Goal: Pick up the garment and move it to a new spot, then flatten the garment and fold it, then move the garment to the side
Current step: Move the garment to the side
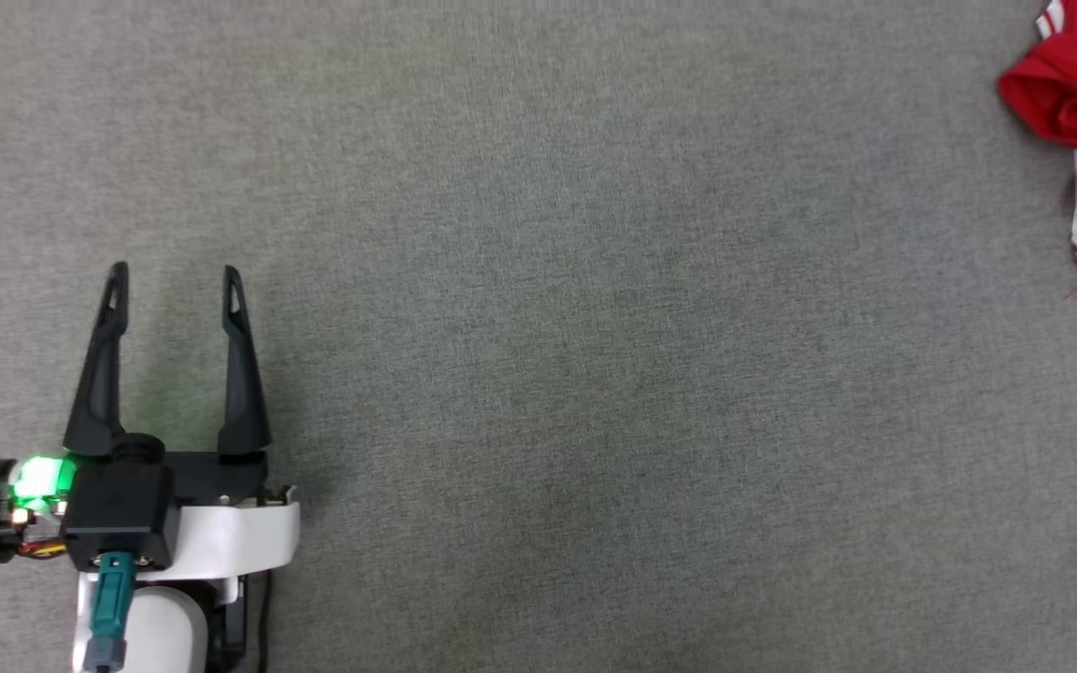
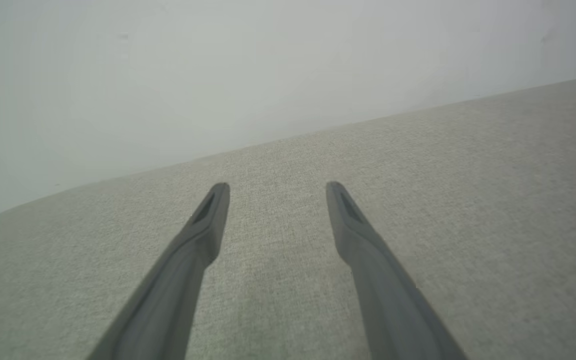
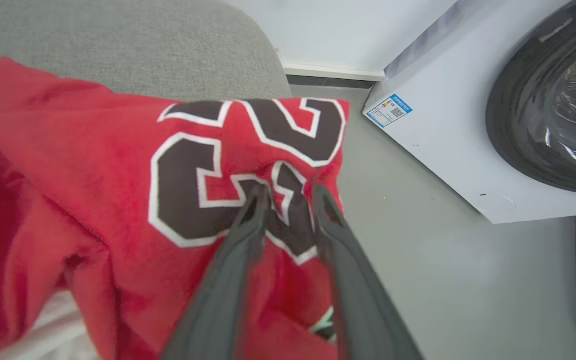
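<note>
The bench [image 1: 538, 374] has a grey, woolly-looking cloth top, and most of it is bare. In the left wrist view a plain white wall [image 2: 168, 75] stands behind the far edge of the bench. The left tool [image 1: 175, 274] is over the bench at the lower left of the head view. Its two long dark fingers are spread wide apart with nothing between them, and a green light [image 1: 41, 479] glows on its base. The garment [image 1: 1076, 93] is red with white and red stripes. It lies in a crumpled heap at the far right edge of the head view, well apart from the left tool. In the right wrist view the garment is next to a rounded corner of the bench. It shows a big black number with white edges, folded so I cannot read it. The right tool [image 3: 291, 192] has its fingertips down on that number, a little apart, and the cloth is bunched up around them. I cannot tell if it is pinching the cloth or has let go. Past the bench is a smooth grey floor [image 3: 443, 280]. A white washing machine [image 3: 443, 150] stands on it, with a small blue sticker [image 3: 387, 110] on the side. It has a round dark door [image 3: 553, 115] with a glass middle, and I cannot tell what is inside.
</note>
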Controlling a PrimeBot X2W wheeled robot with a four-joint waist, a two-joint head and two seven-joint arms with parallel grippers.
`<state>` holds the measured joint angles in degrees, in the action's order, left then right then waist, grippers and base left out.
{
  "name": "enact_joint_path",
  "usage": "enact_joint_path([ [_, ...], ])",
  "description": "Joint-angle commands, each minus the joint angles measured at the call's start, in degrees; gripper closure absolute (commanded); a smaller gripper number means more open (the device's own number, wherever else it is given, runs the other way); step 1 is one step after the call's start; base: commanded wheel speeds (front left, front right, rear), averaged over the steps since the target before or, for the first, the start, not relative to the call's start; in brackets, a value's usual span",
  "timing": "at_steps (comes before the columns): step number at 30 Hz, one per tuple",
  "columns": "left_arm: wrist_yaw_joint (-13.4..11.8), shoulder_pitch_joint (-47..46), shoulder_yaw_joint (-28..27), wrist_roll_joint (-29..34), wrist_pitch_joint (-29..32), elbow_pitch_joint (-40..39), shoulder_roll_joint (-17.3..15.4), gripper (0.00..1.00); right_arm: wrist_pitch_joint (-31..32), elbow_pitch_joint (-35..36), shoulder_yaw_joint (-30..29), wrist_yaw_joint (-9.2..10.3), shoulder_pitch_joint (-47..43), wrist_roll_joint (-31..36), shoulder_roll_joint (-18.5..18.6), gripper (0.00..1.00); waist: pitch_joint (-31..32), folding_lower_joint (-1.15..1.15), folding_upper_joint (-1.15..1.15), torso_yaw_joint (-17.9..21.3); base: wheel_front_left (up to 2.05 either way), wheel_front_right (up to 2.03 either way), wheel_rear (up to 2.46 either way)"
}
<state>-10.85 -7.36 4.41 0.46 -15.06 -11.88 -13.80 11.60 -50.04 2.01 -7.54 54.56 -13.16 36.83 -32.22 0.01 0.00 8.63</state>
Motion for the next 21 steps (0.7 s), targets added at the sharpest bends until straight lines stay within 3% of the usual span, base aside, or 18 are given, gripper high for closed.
enact_joint_path([
  [1,-0.3,0.2,0.3,-0.2,-0.1,0.4,0.4,0.00,-0.8,-0.1,-1.3,0.11,-0.9,1.2,-0.7,0.00,1.7,-0.01,0.00,-0.4,0.00,0.00,0.00],
  [8,-1.2,3.7,0.1,-1.2,-0.1,1.8,1.4,0.00,-7.7,6.5,-4.3,0.10,-6.3,4.8,-4.1,0.00,9.9,-0.01,0.00,-1.2,0.00,0.00,0.00],
  [20,-1.3,10.7,-0.6,-2.3,-0.1,3.1,2.9,0.00,-17.1,38.2,-7.4,0.10,-25.4,5.6,-15.4,0.00,20.9,-0.01,0.00,-4.3,0.00,0.00,0.00],
  [21,-1.3,10.7,-0.6,-2.3,-0.1,3.1,2.9,0.00,-17.1,38.2,-7.4,0.10,-25.4,5.6,-15.4,0.00,20.9,-0.01,0.00,-4.3,0.00,0.00,0.00],
])
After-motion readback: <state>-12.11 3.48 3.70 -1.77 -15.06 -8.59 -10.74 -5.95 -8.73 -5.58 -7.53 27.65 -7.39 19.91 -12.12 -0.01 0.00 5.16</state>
